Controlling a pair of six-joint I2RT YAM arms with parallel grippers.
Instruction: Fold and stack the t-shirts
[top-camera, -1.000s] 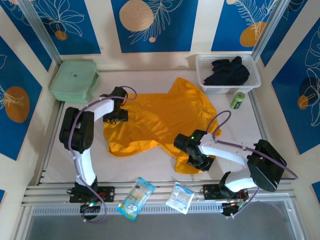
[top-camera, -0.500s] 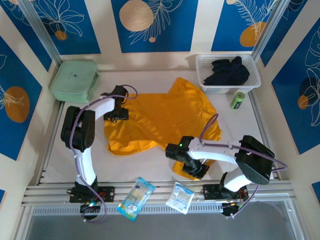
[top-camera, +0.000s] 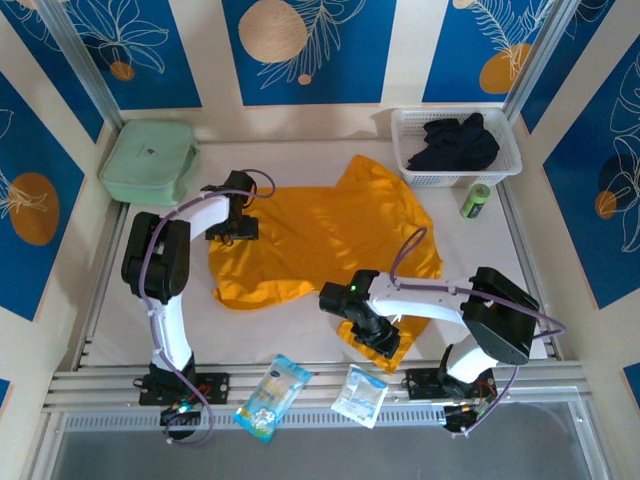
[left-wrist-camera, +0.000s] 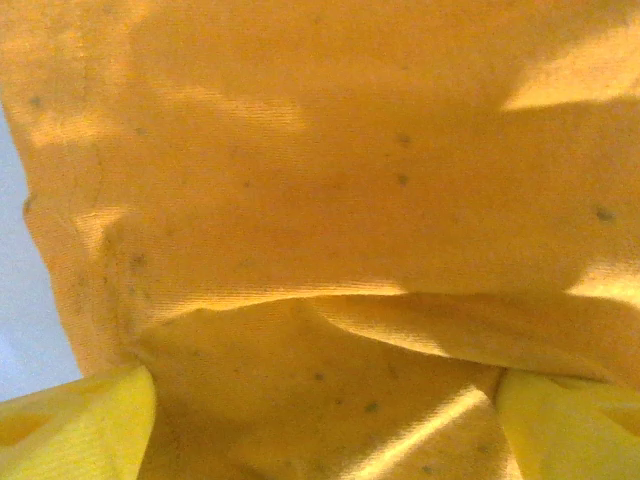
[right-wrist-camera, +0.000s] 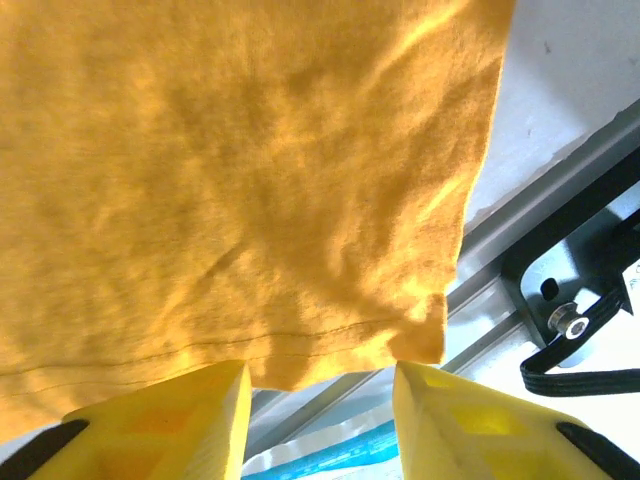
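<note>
Orange-yellow cloth dominates the scene: a plain orange-yellow t-shirt (top-camera: 320, 235) lies spread and rumpled across the middle of the white surface (top-camera: 300, 335), reaching from one claw to the other. The left claw (top-camera: 234, 230) sits at the shirt's left edge with its jaws spread wide. In its wrist view the two yellow fingertips (left-wrist-camera: 70, 430) stand far apart, with a soft fold of the fabric lying between and just ahead of them and a sliver of bare surface to the left. The right claw (top-camera: 376, 336) is over the shirt's near corner with its jaws partly apart and not clamped on the cloth. Its wrist view shows the stitched hem running just beyond the yellow fingertips (right-wrist-camera: 165, 420), the corner of the shirt dipping toward the gap between them, and an aluminium rail (right-wrist-camera: 520, 250) off to the right. Beyond the left claw, at the far left corner, rests a mint-green case (top-camera: 148, 160). Well beyond the right claw stands a white basket (top-camera: 410, 150) holding dark clothes (top-camera: 455, 142), with a green can (top-camera: 476, 200) just beside it. Behind the right claw, on the near rail, lie two packets (top-camera: 272, 397) whose printing is too small to read.
</note>
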